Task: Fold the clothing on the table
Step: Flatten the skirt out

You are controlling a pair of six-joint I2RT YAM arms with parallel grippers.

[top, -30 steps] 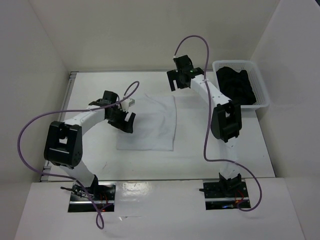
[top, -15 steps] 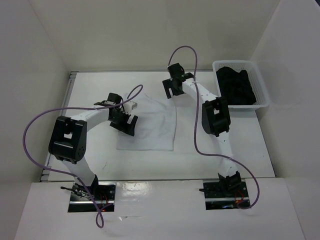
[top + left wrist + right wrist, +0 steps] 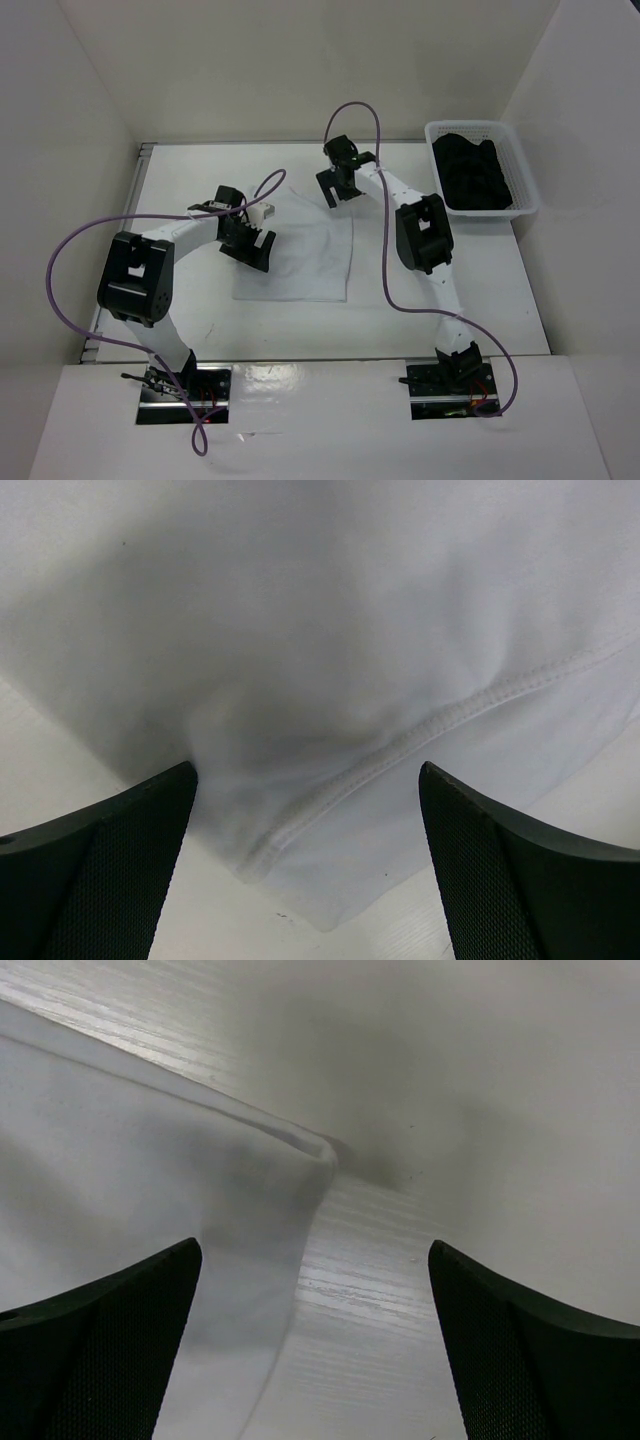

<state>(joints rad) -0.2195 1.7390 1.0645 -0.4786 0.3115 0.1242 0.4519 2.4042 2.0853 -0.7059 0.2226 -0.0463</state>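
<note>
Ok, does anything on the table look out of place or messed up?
Nothing really stands out. The thin white garment lies spread on the flat white table, just mildly wrinkled, with one corner curled up slightly near the right pincer.

Left arm (image 3: pixel 180 230) and right arm (image 3: pixel 446 297): slim white tubes, chunky black joints, each trailing a looping purple cable (image 3: pixel 52 280); fingers (image 3: pixel 95 870) black, finely meshed.

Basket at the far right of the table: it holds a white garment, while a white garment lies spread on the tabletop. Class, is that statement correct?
Not quite. The top external view shows that the basket holds a black garment, not a white one. The rest stands: the basket is at the far right of the table, and the white clothing lies spread on the tabletop.
</note>
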